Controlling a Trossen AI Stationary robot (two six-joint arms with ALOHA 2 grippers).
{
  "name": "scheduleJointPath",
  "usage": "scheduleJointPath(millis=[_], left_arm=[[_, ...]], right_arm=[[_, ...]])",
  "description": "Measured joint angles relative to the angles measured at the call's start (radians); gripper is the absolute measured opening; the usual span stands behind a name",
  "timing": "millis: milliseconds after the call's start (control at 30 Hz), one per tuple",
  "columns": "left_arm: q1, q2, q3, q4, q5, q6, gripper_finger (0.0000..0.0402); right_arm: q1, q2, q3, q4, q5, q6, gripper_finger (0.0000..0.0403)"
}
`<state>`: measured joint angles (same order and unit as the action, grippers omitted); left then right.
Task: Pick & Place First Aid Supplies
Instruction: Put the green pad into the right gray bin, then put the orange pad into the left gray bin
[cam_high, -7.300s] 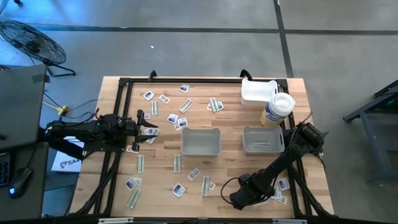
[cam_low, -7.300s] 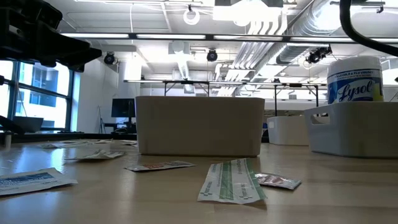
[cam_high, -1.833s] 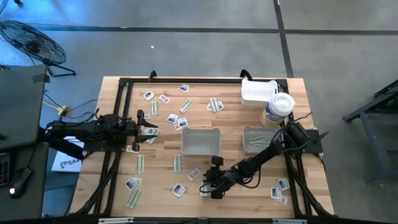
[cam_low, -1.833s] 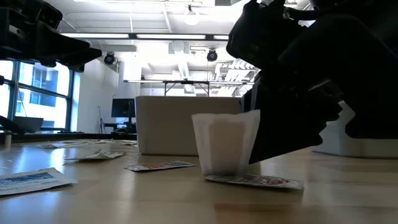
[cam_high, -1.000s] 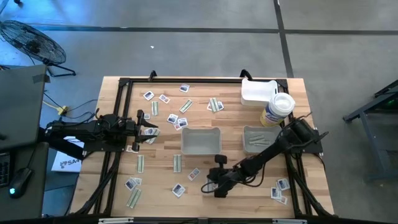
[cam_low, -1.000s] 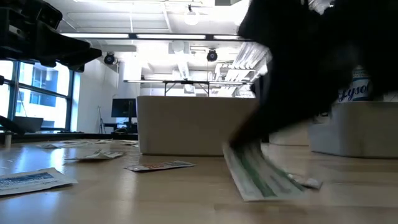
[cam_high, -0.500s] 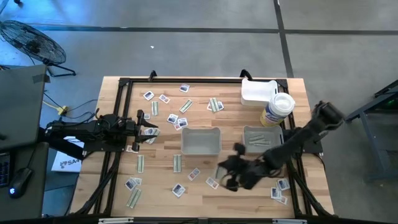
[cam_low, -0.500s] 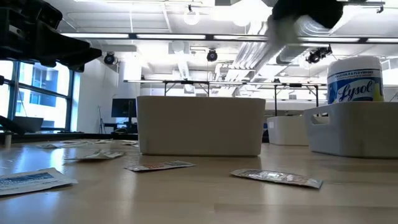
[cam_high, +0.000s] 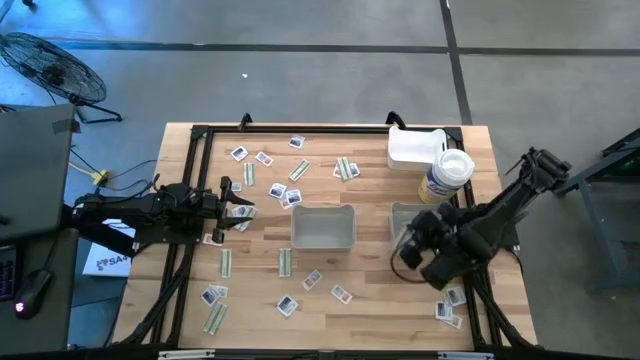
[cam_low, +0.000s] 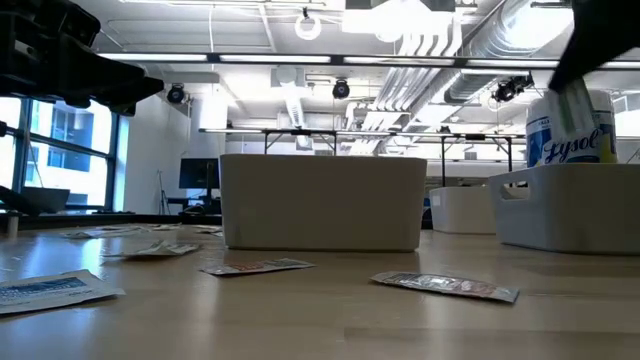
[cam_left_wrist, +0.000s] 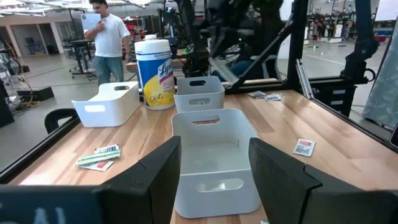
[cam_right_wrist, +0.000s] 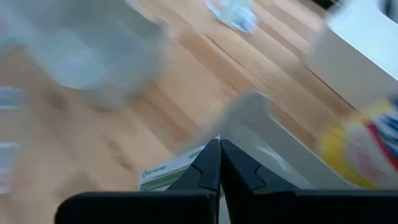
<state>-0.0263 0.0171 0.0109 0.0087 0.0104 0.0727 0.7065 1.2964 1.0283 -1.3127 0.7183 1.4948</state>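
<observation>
Overhead, the right gripper (cam_high: 408, 248) hangs above the near-left corner of the right-hand grey tray (cam_high: 414, 212), its fingers pressed together on a long pale green strip (cam_right_wrist: 175, 167); the right wrist view shows the strip pinched at one end, its free length lying over bare wood just beside the tray rim (cam_right_wrist: 249, 106). The left gripper (cam_high: 238, 205) waits near the table's left edge, fingers (cam_left_wrist: 158, 171) part open, nothing between them, pointing at the middle tray (cam_high: 323, 227). Other packets (cam_high: 264, 158) lie scattered toward the far edge, and more strips (cam_high: 285, 262) and packets (cam_high: 340, 294) sit between the middle tray and the near edge. A white bottle (cam_high: 447, 175) stands beside a white bin (cam_high: 413, 147) at the far right corner. A person (cam_left_wrist: 107, 38) stands in the room beyond the table.
</observation>
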Motion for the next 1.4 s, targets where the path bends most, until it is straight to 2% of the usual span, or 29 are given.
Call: scheduleJointPath(millis=[200,300,467,700,900,1100,1233,1333,1400], left_arm=[[0.000,0.000,0.000,0.000,0.000,0.000,0.0186],[0.000,0.000,0.000,0.000,0.000,0.000,0.0186],[0.000,0.000,0.000,0.000,0.000,0.000,0.0186],[0.000,0.000,0.000,0.000,0.000,0.000,0.0186],[0.000,0.000,0.000,0.000,0.000,0.000,0.0186],[0.000,0.000,0.000,0.000,0.000,0.000,0.0186],[0.000,0.000,0.000,0.000,0.000,0.000,0.0186],[0.000,0.000,0.000,0.000,0.000,0.000,0.0186],[0.000,0.000,0.000,0.000,0.000,0.000,0.0186]], right_arm=[[-0.105,0.000,0.000,-0.120,-0.079,0.082,0.0000],[-0.157,0.000,-0.027,-0.108,-0.114,0.114,0.0000],[-0.231,0.000,-0.135,-0.043,-0.236,0.161,0.0000],[-0.257,0.000,-0.244,0.035,-0.276,0.165,0.0001],[-0.269,0.000,-0.281,0.034,-0.413,0.123,0.0018],[-0.269,0.000,-0.248,-0.038,-0.427,0.077,0.0058],[-0.269,0.000,-0.153,-0.127,-0.418,0.059,0.0076],[-0.260,0.000,-0.060,-0.098,-0.375,-0.029,0.0079],[-0.242,0.000,-0.010,-0.009,-0.329,-0.132,0.0078]])
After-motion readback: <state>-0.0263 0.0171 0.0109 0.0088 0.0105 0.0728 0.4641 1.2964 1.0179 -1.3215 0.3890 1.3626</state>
